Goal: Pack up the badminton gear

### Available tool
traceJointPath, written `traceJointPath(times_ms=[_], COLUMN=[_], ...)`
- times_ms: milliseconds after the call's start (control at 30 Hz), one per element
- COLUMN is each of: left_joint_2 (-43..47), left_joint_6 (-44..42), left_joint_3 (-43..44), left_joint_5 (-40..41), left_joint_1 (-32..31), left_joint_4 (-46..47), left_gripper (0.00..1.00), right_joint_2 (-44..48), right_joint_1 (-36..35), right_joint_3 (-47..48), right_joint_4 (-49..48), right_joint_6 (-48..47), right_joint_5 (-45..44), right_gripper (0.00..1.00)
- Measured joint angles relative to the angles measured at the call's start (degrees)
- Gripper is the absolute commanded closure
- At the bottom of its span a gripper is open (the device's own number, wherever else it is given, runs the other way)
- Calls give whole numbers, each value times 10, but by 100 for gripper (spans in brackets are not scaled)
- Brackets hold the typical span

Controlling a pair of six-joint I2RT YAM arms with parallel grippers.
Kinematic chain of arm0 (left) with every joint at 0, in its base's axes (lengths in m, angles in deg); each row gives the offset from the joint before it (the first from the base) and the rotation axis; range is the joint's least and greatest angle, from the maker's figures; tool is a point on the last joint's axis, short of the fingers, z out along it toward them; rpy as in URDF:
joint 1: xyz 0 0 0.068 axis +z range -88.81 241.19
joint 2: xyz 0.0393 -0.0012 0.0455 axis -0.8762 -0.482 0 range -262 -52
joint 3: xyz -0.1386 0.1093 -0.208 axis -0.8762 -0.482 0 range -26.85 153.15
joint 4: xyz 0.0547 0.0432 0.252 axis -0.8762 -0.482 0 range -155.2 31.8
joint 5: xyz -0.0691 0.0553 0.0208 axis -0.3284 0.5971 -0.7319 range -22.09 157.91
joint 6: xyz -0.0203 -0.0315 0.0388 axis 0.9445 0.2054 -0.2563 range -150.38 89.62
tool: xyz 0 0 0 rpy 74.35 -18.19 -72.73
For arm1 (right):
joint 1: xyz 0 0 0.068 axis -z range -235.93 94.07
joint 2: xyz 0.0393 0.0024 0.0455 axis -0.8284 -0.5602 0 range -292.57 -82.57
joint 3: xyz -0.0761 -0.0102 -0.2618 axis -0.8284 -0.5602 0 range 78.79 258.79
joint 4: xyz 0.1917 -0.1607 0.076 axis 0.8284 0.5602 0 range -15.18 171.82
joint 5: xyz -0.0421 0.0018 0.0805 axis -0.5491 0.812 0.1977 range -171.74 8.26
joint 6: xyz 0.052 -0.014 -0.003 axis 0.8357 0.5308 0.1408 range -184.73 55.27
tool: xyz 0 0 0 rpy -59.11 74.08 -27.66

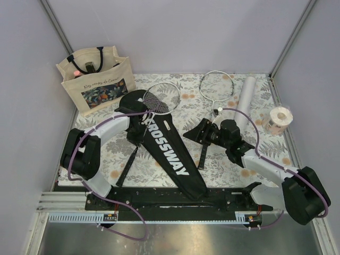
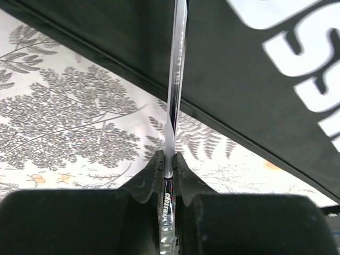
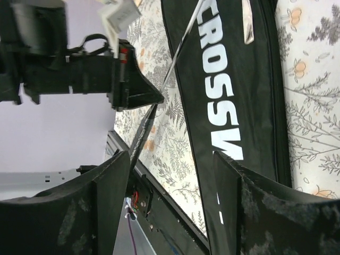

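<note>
The black cover (image 1: 170, 151) lettered "CROSSWAY" lies diagonally across the table's middle. One white-framed racket (image 1: 162, 96) has its head over the cover's wide end. My left gripper (image 1: 142, 121) is shut on that racket's thin shaft (image 2: 173, 106) beside the cover's edge (image 2: 239, 69); its dark handle (image 1: 127, 164) points toward the near edge. The second racket (image 1: 218, 85) lies at the back right, beside the white tube (image 1: 244, 101). My right gripper (image 1: 192, 134) is open and empty, its jaws (image 3: 170, 159) wide apart beside the cover (image 3: 228, 79).
A beige floral tote bag (image 1: 98, 79) stands at the back left. A small pale tape roll (image 1: 279, 119) sits at the right edge. A floral cloth (image 1: 159, 175) covers the table. Grey walls enclose the back and sides.
</note>
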Motion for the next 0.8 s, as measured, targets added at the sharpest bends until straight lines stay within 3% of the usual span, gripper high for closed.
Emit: traceJointPath(times_ms=[400,600,800], left_joint_2=[110,148,162], left_joint_6=[62,124,171], left_joint_3=[-46,-101,-136], left_joint_5=[-127,-177,-189], left_joint_1=[-13,-14,-20], left_joint_4=[63,136,187], left_gripper=[100,100,100], right_joint_2=[-157,-257,-332], right_joint_1=[-71,-86,-112], right_joint_3=[13,72,136], right_joint_4=[-131,-202,-207], right_joint_6=[111,162,190], right_joint_5=[-47,-75,-92], right_gripper=[30,34,34])
